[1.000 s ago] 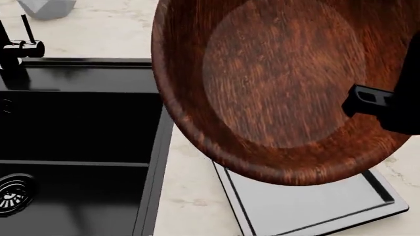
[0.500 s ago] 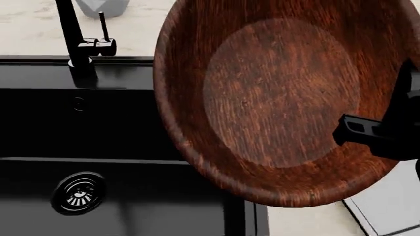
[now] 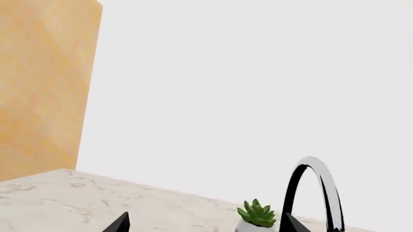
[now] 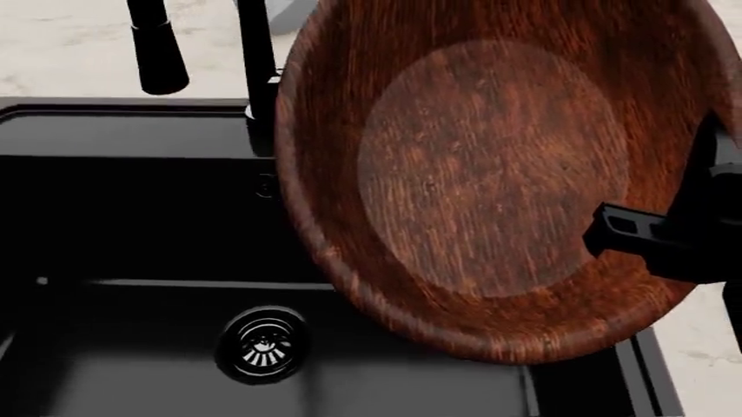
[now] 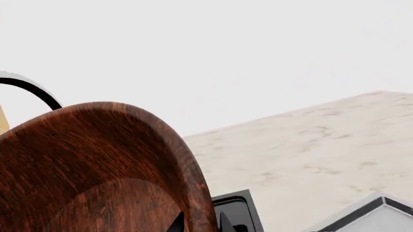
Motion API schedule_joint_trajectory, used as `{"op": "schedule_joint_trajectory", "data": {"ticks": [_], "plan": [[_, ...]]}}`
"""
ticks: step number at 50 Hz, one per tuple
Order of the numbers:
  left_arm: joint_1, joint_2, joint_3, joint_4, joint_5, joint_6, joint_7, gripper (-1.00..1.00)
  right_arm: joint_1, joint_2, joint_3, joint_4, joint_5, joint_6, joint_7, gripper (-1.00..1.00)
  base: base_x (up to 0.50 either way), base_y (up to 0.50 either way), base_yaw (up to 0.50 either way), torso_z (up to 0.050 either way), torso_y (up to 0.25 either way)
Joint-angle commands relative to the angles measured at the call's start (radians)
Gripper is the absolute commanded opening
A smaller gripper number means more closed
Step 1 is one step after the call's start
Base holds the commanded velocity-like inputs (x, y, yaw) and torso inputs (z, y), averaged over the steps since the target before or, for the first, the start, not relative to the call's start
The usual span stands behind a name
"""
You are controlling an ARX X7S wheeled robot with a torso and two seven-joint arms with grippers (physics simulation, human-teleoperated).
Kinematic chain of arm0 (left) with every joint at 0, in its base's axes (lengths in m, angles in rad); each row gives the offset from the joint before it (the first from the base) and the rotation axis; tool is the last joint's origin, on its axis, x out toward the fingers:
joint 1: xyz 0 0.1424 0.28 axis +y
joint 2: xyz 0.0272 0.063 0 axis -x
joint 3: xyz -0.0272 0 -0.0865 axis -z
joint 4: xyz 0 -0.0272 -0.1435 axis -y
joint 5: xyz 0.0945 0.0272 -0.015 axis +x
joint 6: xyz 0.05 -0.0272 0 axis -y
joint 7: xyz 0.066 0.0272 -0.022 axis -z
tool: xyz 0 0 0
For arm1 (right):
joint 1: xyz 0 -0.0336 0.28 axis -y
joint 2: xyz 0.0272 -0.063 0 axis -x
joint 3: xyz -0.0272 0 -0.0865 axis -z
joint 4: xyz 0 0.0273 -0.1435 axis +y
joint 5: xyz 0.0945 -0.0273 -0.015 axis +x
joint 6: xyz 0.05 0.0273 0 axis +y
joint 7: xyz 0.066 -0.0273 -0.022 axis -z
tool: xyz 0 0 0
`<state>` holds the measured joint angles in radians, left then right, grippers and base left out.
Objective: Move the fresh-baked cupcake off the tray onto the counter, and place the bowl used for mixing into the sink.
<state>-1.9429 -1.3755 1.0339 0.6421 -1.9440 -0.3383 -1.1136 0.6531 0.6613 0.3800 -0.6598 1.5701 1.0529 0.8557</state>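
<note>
The large reddish-brown wooden bowl hangs tilted above the black sink, its inside facing the head camera. My right gripper is shut on the bowl's right rim. In the right wrist view the gripper has one fingertip on each side of the bowl rim. My left gripper is open and empty, facing the counter; it does not show in the head view. A corner of the tray shows in the right wrist view. The cupcake is out of view.
The sink's round metal drain lies below the bowl's left edge. The black faucet stands behind the basin, close to the bowl's rim, and also shows in the left wrist view. A small potted succulent stands beside it. An orange cabinet rises at the counter's end.
The head view has swung left with the bowl. The tray has left that view, and the drain and faucet have slid right, so the bowl now hangs over the basin.
</note>
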Motion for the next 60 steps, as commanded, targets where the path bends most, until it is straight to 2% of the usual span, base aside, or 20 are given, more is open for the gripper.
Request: {"op": "schedule_joint_trajectory", "data": {"ticks": [1,22,29,42,49,60], "plan": [[0.01,-0.004,-0.006,0.006,-0.002,0.001,-0.002,1.0,-0.006,-0.005,0.021,-0.001,-0.01,-0.017,-0.021,-1.0,0.28,0.39,0.0,0.0,0.0],[0.008,-0.006,-0.026,0.008,-0.02,-0.009,-0.005,1.0,-0.04,-0.001,0.054,-0.012,0.01,-0.04,-0.018,-1.0,0.45,0.01,0.0,0.0,0.001],[0.016,-0.005,-0.027,0.005,-0.016,-0.006,-0.001,1.0,-0.058,-0.015,0.066,0.004,0.018,-0.055,0.001,-1.0,0.45,0.29,0.0,0.0,0.003],[0.037,0.002,-0.026,-0.003,-0.007,0.005,0.003,1.0,-0.128,-0.03,0.021,0.069,0.14,-0.038,0.038,-1.0,0.0,0.0,0.0,0.0,0.0],[0.025,-0.008,-0.039,0.002,-0.017,-0.008,-0.007,1.0,-0.145,-0.033,-0.062,0.123,0.102,0.001,0.076,-1.0,0.0,0.0,0.0,0.0,0.0],[0.026,0.0,-0.046,0.003,-0.019,-0.012,-0.019,1.0,-0.173,-0.062,-0.161,0.208,0.027,0.045,-0.008,-1.0,0.0,0.0,0.0,0.0,0.001]]}}
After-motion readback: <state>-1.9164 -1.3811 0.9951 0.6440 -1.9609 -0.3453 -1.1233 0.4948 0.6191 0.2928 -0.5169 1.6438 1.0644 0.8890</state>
